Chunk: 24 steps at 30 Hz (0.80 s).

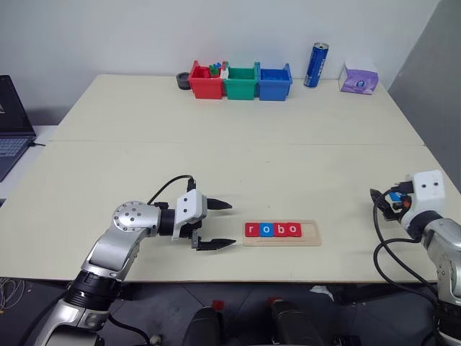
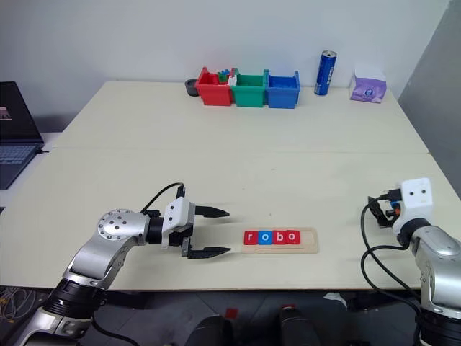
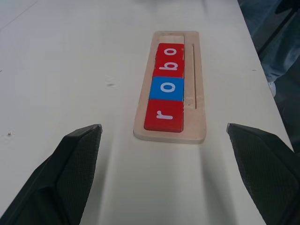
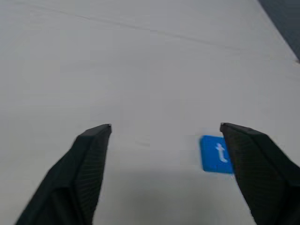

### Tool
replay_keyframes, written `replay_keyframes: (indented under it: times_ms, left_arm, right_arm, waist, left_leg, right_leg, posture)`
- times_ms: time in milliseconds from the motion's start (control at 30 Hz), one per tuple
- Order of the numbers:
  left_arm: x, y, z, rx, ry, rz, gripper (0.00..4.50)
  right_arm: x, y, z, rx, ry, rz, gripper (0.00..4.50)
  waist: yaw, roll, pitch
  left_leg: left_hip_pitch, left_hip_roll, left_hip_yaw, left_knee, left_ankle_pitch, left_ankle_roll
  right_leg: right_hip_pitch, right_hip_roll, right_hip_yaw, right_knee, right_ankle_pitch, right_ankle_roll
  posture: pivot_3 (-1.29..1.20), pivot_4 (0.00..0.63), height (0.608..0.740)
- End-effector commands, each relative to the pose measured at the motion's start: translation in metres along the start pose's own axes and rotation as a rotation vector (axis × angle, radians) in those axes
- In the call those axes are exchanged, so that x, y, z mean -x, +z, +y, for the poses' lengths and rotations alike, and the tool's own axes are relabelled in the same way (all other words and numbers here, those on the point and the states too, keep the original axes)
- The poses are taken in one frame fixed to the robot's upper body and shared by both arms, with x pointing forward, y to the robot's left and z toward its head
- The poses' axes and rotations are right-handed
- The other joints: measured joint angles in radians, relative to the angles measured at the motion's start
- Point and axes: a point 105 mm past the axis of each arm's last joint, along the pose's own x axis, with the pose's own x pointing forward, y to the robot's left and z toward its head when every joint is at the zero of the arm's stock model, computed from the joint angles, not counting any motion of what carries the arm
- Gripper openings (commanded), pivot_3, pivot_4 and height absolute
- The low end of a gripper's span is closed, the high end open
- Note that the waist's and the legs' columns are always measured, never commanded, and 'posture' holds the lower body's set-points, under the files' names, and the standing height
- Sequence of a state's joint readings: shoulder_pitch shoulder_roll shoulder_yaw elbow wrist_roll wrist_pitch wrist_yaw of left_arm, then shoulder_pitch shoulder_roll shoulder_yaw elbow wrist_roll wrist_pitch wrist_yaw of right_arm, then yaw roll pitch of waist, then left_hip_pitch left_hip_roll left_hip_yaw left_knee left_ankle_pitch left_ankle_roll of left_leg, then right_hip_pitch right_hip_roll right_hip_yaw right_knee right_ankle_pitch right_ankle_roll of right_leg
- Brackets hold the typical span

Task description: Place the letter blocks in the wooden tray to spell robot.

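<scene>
The blue t block [image 4: 215,153], the last letter wanted, lies flat and face up on the bare table [image 4: 140,70], just inside one finger of the right gripper [image 4: 165,127], whose jaws stand wide apart with nothing between them. It looks a thin, stiff, light tile with a smooth painted face, so it should lift with almost no effort, but being so low it gives the fingers little to bite on; the likely hold is across two opposite edges, with the fingertips brought right down to the table, and pinched squarely so that it does not tip or skid out. The other four letter blocks already sit in the wooden tray [image 3: 199,84]: a red r [image 3: 163,115], a blue o [image 3: 167,88], a red b [image 3: 168,66] and a red o [image 3: 171,50], touching edge to edge in the groove, with one bare slot left at the far end from the r. The tray itself is a flat pale board lying near the front edge of the table, light enough, I judge, to slide if nudged while the last tile goes in. The left gripper [image 1: 216,225] hovers just beside the r end of the tray, released and empty, its fingers spread and pointing toward it.
</scene>
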<state>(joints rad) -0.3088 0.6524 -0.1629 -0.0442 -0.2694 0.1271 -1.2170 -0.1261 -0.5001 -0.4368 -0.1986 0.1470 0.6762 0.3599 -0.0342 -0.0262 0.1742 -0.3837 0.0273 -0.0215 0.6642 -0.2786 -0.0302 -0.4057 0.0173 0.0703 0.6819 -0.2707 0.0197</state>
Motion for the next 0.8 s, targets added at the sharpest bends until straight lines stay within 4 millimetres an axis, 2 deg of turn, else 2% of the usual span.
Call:
replay_keyframes:
  times_ms: [33, 233, 367, 467, 600, 700, 800]
  left_arm:
    - [-0.002, 0.007, 0.001, -0.039, -0.017, -0.02, 4.5]
    - [0.0, 0.004, 0.002, -0.042, -0.027, -0.012, 4.5]
    - [0.0, 0.005, 0.0, -0.044, -0.026, -0.011, 4.5]
    - [0.001, 0.005, 0.0, -0.041, -0.021, -0.008, 4.5]
    - [0.003, 0.004, -0.001, -0.039, -0.016, -0.003, 4.5]
    - [0.003, 0.003, -0.002, -0.037, -0.014, 0.0, 4.5]
    - [0.005, 0.001, -0.002, -0.038, -0.013, 0.009, 4.5]
  right_arm:
    - [-0.009, 0.007, -0.02, -0.024, -0.069, -0.045, 4.48]
    - [-0.036, -0.013, -0.038, -0.049, -0.086, 0.043, 4.48]
    - [-0.044, -0.025, -0.043, -0.093, -0.082, 0.107, 4.48]
    - [-0.044, -0.031, -0.04, -0.127, -0.069, 0.143, 3.87]
    - [-0.039, -0.041, -0.033, -0.13, -0.052, 0.188, 2.47]
    - [-0.032, -0.041, -0.025, -0.131, -0.031, 0.189, 1.46]
    - [-0.017, -0.036, -0.001, -0.104, 0.026, 0.169, 1.46]
  waist:
    - [0.0, 0.001, 0.0]
    - [0.0, 0.001, 0.0]
    - [0.0, 0.001, 0.0]
    - [0.001, 0.001, 0.0]
    - [0.002, 0.001, 0.0]
    - [0.006, 0.0, 0.0]
    - [0.006, 0.001, -0.001]
  left_leg:
    - [0.0, 0.0, 0.001, 0.0, 0.0, 0.0]
    - [0.0, 0.0, 0.002, 0.0, 0.0, 0.0]
    - [0.0, 0.0, 0.002, -0.001, 0.0, 0.0]
    - [0.0, 0.0, 0.002, -0.001, 0.0, 0.0]
    - [0.0, 0.0, 0.002, -0.001, 0.0, 0.0]
    - [-0.001, 0.0, 0.0, 0.0, 0.0, 0.0]
    - [-0.001, 0.001, -0.002, -0.001, 0.0, 0.0]
  right_leg:
    - [0.0, 0.0, 0.0, 0.0, 0.0, 0.0]
    - [0.0, 0.0, 0.001, 0.0, 0.0, 0.0]
    - [0.0, 0.0, 0.001, -0.001, 0.0, 0.0]
    - [0.0, 0.0, 0.001, 0.0, 0.0, 0.0]
    - [0.0, 0.0, 0.001, -0.001, 0.0, 0.0]
    - [0.001, 0.0, 0.0, -0.001, 0.0, 0.0]
    - [0.001, 0.0, 0.0, -0.001, 0.0, 0.0]
  posture:
    - [0.0, 0.15, 0.74]
    - [0.0, 0.15, 0.74]
    - [0.0, 0.15, 0.74]
    - [0.0, 0.15, 0.74]
    - [0.0, 0.15, 0.74]
    - [0.0, 0.15, 0.74]
    - [0.0, 0.15, 0.74]
